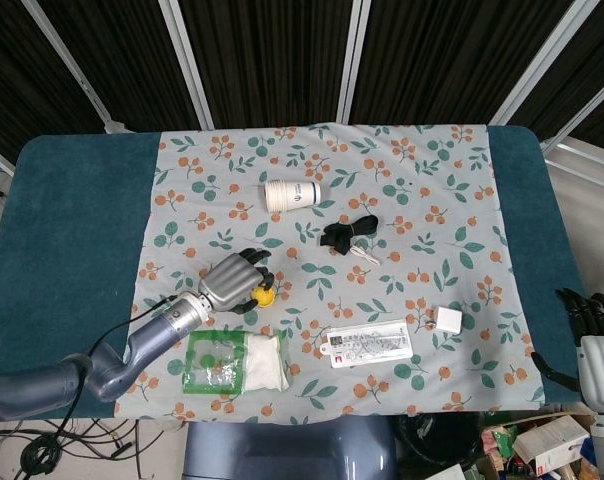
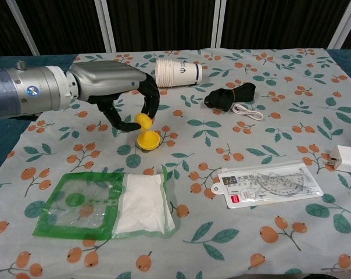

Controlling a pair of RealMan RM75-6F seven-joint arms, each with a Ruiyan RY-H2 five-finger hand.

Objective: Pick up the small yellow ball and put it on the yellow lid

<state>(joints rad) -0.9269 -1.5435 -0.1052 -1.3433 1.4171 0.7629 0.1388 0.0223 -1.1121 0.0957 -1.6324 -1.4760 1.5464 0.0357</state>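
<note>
Robot lab or test bay: table point(image 1: 72, 210) under teal cover and floral cloth point(image 1: 402, 170), black curtain panels point(image 1: 262, 50) behind, loose cables point(image 1: 42, 440) on floor.

Left hand point(image 2: 120, 96): smooth grey metal-look shell, slight sheen, black fingers. Small yellow ball point(image 2: 144, 121): matt. Yellow lid point(image 2: 147, 140): plastic, ridged rim. Tablecloth point(image 2: 280, 87): matt printed cloth; teal table point(image 1: 72, 200) covering at left edge soft, napped. Paper cup point(image 2: 176, 72): matt white. Green-edged bag point(image 2: 111, 206) near front edge: glossy clear plastic. Ruler pack point(image 2: 268, 185): glossy plastic sleeve.
</note>
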